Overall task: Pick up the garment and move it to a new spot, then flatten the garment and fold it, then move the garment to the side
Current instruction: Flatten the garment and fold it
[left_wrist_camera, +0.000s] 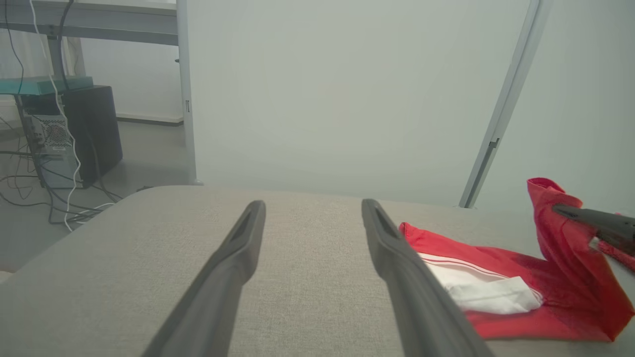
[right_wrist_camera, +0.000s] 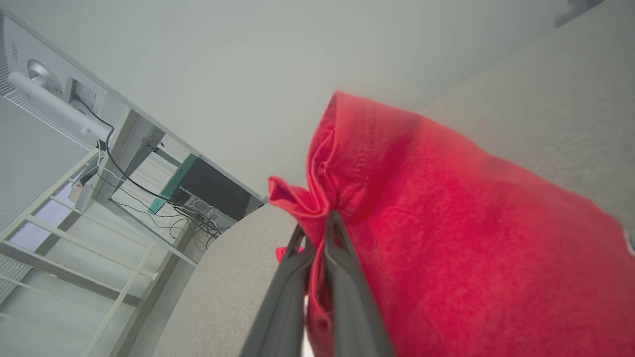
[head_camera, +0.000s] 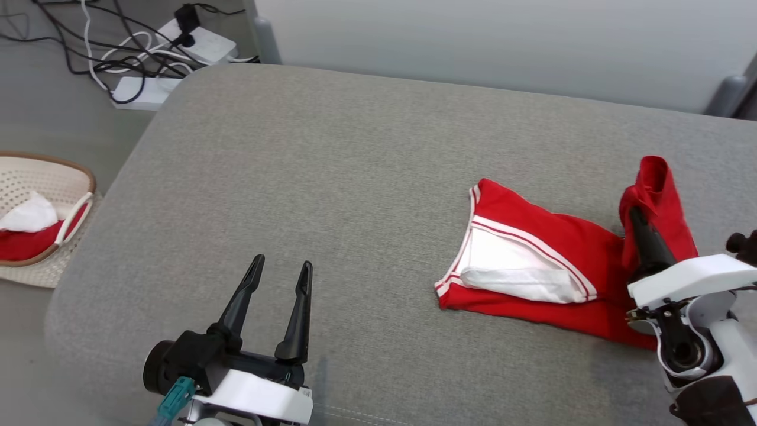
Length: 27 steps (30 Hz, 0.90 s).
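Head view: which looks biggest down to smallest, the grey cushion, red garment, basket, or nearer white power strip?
1. grey cushion
2. red garment
3. basket, partly cut off at the picture's edge
4. white power strip, farther away, so its true size is unsure

garment [head_camera: 568,260] bright red, w/ thin white stripe trim & a white inner panel. surface [head_camera: 331,177] plain mid-grey weave. left end effector [head_camera: 282,266] & right end effector [head_camera: 634,213]: blk fingers, white housings. basket [head_camera: 59,163] cream w/ rows of holes, brown rim; red & white cloth [head_camera: 23,242] in it. cables [head_camera: 118,59] blk & white, floor [head_camera: 35,106] grey.
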{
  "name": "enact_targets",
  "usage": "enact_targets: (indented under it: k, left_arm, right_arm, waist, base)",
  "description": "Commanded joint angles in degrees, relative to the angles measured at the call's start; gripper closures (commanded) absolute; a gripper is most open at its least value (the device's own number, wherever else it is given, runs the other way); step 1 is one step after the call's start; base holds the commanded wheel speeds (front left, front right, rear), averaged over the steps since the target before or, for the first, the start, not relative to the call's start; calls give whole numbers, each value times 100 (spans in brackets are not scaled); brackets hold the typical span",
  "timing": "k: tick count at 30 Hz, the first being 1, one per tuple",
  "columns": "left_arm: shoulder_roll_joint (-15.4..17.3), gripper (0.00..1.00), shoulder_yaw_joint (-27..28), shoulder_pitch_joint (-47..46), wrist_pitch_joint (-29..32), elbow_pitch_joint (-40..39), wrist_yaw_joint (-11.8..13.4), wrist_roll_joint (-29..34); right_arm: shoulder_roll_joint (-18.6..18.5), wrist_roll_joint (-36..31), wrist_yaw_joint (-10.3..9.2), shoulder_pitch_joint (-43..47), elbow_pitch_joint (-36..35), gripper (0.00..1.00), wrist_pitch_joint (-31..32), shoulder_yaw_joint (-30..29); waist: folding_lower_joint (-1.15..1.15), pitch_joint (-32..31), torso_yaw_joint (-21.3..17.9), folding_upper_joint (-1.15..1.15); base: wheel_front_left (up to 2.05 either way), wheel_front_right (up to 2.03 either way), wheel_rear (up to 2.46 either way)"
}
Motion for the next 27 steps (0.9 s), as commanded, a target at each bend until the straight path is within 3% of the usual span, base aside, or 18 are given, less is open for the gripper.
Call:
enact_targets:
  k: [1,14,27]
  left_arm:
    - [14,0,165,-56,-59,-158,41,-30]
    - [14,0,52,-113,-59,-221,96,-114]
    - [14,0,-25,-161,-59,-204,132,-187]
  right_arm:
    - [33,-79,25,-76,-200,100,-41,105]
    - [577,-537,25,-376,50,100,-55,66]
    - [840,-816,25,-551,580,100,-52,174]
  waist:
    - [0,4,106,0]
    - [0,184,585,0]
    - [0,252,919,0]
  base:
    - [0,0,0]
    - [0,0,0]
    - [0,0,0]
